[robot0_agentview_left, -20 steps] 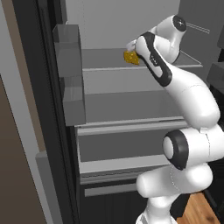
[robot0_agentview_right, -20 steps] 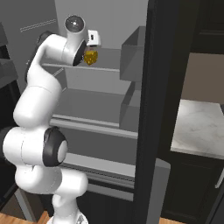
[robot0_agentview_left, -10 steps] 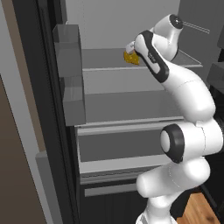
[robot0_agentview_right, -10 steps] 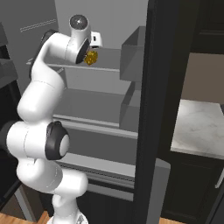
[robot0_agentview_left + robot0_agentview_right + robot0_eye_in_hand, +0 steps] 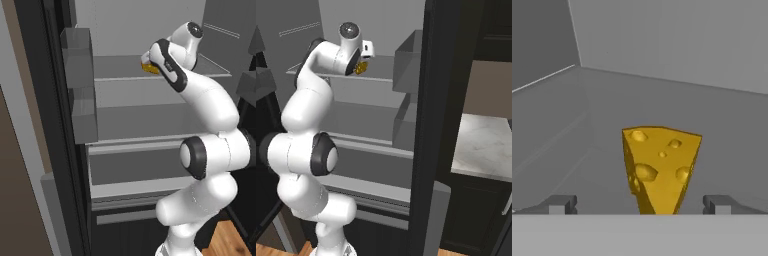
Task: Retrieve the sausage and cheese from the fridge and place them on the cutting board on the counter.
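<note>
The cheese (image 5: pixel 659 167), a yellow wedge with holes, stands on the upper shelf of the open fridge (image 5: pixel 125 75). My gripper (image 5: pixel 641 205) is open, its two fingertips (image 5: pixel 562 204) low on either side of the wedge, not touching it. From the left base view a sliver of the cheese (image 5: pixel 148 67) peeks out behind my hand. From the right base view the cheese (image 5: pixel 360 68) shows just past the wrist. The sausage and cutting board are not in any view, and my fingers are hidden from the base views.
Grey door bins (image 5: pixel 80 95) hang on the fridge door at left. Lower shelves and a drawer (image 5: pixel 135 170) lie below. The black fridge door edge (image 5: pixel 431 125) separates the interior from the marbled counter (image 5: pixel 486 145) at right.
The arm has reached a little further into the upper shelf toward the cheese. The gripper stayed open.
</note>
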